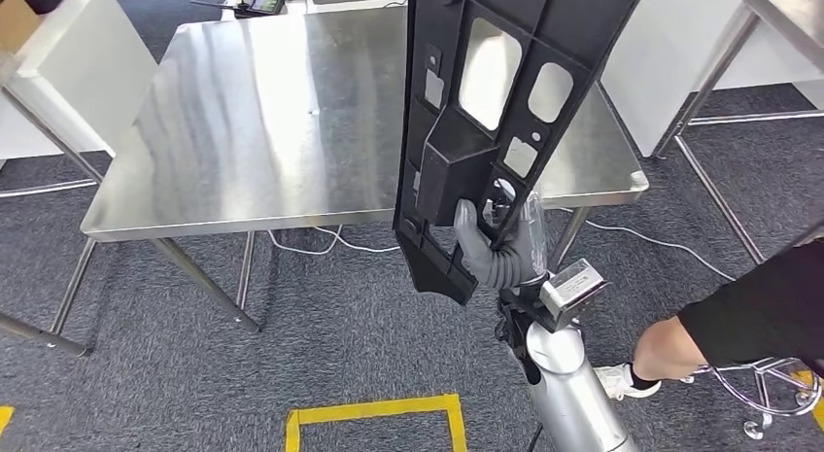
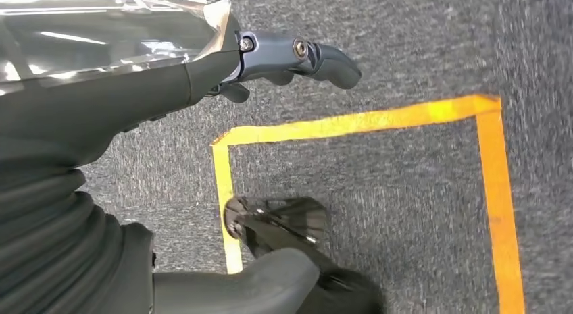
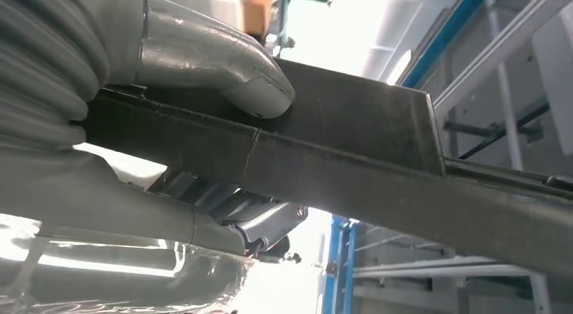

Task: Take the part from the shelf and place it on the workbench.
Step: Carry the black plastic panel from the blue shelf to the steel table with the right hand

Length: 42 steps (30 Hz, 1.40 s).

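Start at the left of the head view. The bare stainless-steel bench (image 1: 272,131) stands on thin metal legs over grey carpet, its flat top facing you as the target surface for the part. A yellow tape rectangle (image 1: 374,418) marks the carpet in front of the bench; it probably serves as a standing mark, and it places the robot just short of the near bench edge.

The left robot hand (image 2: 284,61) hangs low over that tape, seen in the left wrist view. Its dark fingers (image 2: 331,64) are extended and hold nothing, so treat this robot hand as idle and out of the way.

Move right. The long black moulded plastic part with window cut-outs (image 1: 505,92) stands nearly upright in front of the camera, its lower end below bench height and its upper end leaving the frame. The right robot hand (image 1: 500,248) grips it near the lower end. The right wrist view shows the grey thumb (image 3: 223,71) pressed on one face of a rib and the fingers wrapped on the other. Such a low grip probably leaves a long lever above, so expect sway.

The part is in the air, not yet on the bench. You must judge the remaining step as carry forward, tilt flat, then release.

At the far right, a person's leg (image 1: 700,340) beside a chair base (image 1: 768,389) stands near the right arm; keep clear.
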Motion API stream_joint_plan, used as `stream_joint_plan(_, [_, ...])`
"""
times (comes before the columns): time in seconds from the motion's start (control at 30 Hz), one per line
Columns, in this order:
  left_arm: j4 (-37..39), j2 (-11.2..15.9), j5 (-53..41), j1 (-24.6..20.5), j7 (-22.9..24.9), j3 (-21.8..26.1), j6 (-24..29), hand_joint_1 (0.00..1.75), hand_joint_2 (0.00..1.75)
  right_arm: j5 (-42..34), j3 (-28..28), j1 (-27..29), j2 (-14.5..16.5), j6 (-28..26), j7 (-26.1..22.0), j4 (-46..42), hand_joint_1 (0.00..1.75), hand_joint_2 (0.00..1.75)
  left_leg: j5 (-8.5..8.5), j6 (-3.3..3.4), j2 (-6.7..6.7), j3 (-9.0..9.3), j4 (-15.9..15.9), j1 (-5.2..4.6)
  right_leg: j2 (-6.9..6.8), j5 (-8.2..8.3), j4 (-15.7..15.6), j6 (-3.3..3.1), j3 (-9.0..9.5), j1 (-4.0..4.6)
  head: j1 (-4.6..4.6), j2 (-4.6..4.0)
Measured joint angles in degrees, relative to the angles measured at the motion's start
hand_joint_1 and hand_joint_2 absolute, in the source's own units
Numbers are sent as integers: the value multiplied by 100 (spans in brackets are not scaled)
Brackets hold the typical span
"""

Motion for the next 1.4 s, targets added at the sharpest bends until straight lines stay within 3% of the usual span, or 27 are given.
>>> stream_joint_plan(0.03, [0,-1,0,2,3,1,1,0,175,4,-1,6,1,1,1,1,175,175,178,82,-19,-84,-55,-47,65,-7,-2,-10,22,39,0,1])
stream_joint_plan(0.07, [0,-1,0,2,7,1,3,0,175,5,-1,7,2,1,1,1,175,175,456,201,-67,-78,-305,-109,129,-14,-6,-20,50,78,1,1])
stream_joint_plan(0.13, [-2,23,0,4,11,1,8,0,175,7,-1,4,2,2,1,3,175,175,962,508,-294,45,-930,-240,236,-22,-21,-34,93,119,35,0])
stream_joint_plan(0.17, [-4,40,1,8,14,1,14,0,175,7,-1,6,3,2,3,8,175,175,1097,625,-398,102,-1144,-297,282,-22,-28,-35,100,92,52,0])
stream_joint_plan(0.2, [-5,51,1,12,18,2,19,0,175,8,-2,11,3,2,5,12,175,175,1140,701,-462,133,-1243,-343,324,-18,-39,-29,98,61,53,0])
stream_joint_plan(0.23, [-5,59,2,12,21,2,23,0,175,8,-3,13,3,2,7,15,175,175,1148,726,-456,160,-1297,-369,364,-6,-58,-11,94,43,51,0])
stream_joint_plan(0.27, [-8,58,2,6,22,2,27,0,175,9,-7,17,4,2,9,11,175,175,1172,727,-408,230,-1400,-387,389,8,-86,9,96,20,21,1])
stream_joint_plan(0.33, [-11,52,2,-8,19,3,28,0,175,12,-16,3,0,3,7,-1,175,175,1260,682,-291,397,-1655,-354,195,-24,-27,35,56,58,23,1])
stream_joint_plan(0.4, [-9,39,2,-5,18,4,28,0,175,17,-21,-32,-4,3,3,-6,175,175,1322,616,-164,504,-1818,-306,-102,-229,414,34,-153,68,55,0])
stream_joint_plan(0.47, [-5,26,2,4,20,4,27,0,175,20,-23,-42,-9,2,3,-3,175,175,1307,578,-43,520,-1829,-284,-203,-462,1064,79,-476,23,68,0])
stream_joint_plan(0.5, [-4,17,1,6,21,4,27,0,175,20,-25,-34,-14,2,4,-1,175,175,1291,545,17,523,-1823,-268,-224,-490,1225,134,-561,-8,69,0])
stream_joint_plan(0.53, [-3,9,1,7,21,4,26,0,175,20,-27,-27,-18,2,4,2,175,175,1270,505,72,526,-1807,-249,-251,-435,1180,209,-543,-39,68,0])
stream_joint_plan(0.6, [-2,-5,0,6,21,4,26,0,175,20,-29,-28,-22,3,5,5,175,175,1199,390,168,532,-1729,-206,-374,-164,508,359,-209,-87,73,0])
stream_joint_plan(0.63, [-2,-8,0,2,21,4,26,0,175,19,-30,-31,-24,3,5,5,175,175,1153,323,208,519,-1677,-204,-444,-55,182,387,-20,-83,76,1])
stream_joint_plan(0.7, [-2,-9,0,-8,21,3,27,0,175,21,-35,-35,-26,3,6,4,175,175,1076,212,271,493,-1577,-220,-506,16,-141,307,144,-73,65,1])
stream_joint_plan(0.77, [-2,-8,0,-17,22,2,28,0,175,21,-39,-37,-28,3,7,4,175,175,1048,163,317,484,-1544,-219,-432,13,-126,186,123,-72,44,0])
stream_joint_plan(0.83, [-2,-9,0,-22,23,3,28,0,175,21,-42,-44,-30,3,7,4,175,175,964,111,255,461,-1469,-180,-372,19,-132,111,127,-99,36,0])
stream_joint_plan(0.9, [-2,-11,1,-25,23,3,27,0,175,28,-44,-53,-21,3,7,3,175,175,697,58,88,274,-1057,-145,-329,25,-144,45,136,-120,28,0])
stream_joint_plan(0.97, [-2,-10,2,-17,24,3,26,0,175,51,-43,-55,-4,3,5,5,175,175,377,30,-8,-101,-331,-134,-299,24,-142,7,134,-112,25,0])
stream_joint_plan(1.0, [-2,-9,2,-11,25,4,21,0,175,65,-41,-53,1,2,5,9,175,175,315,21,-18,-256,-65,-128,-282,24,-141,1,133,-109,26,1])
stream_joint_plan(1.03, [-2,-8,2,-7,25,4,13,0,175,74,-39,-52,4,2,5,14,175,175,360,18,-20,-329,21,-118,-265,23,-140,-1,135,-110,25,1])
stream_joint_plan(1.07, [-2,-7,2,-6,24,4,5,0,175,83,-38,-51,5,2,5,17,175,175,511,19,-20,-294,-114,-105,-249,23,-139,0,139,-114,27,1])
stream_joint_plan(1.17, [-1,1,-2,-11,23,4,-22,0,175,100,-35,-63,14,2,5,20,175,175,1043,12,-71,153,-1125,-67,-208,33,-135,29,147,-105,29,0])
stream_joint_plan(1.2, [-1,2,-7,-12,28,4,-34,0,175,105,-33,-71,16,2,5,20,175,175,1110,15,-94,239,-1327,-74,-201,46,-138,57,143,-89,31,0])
stream_joint_plan(1.27, [0,2,-31,-12,69,4,-55,0,175,131,-28,-84,15,2,4,21,175,175,1144,60,-114,254,-1428,-113,-191,77,-165,133,131,-50,37,1])
stream_joint_plan(1.4, [0,-4,-67,-13,179,4,-44,0,175,198,-13,-92,7,2,-6,32,175,175,1216,106,-110,237,-1484,-173,-195,119,-254,78,143,-34,46,0])
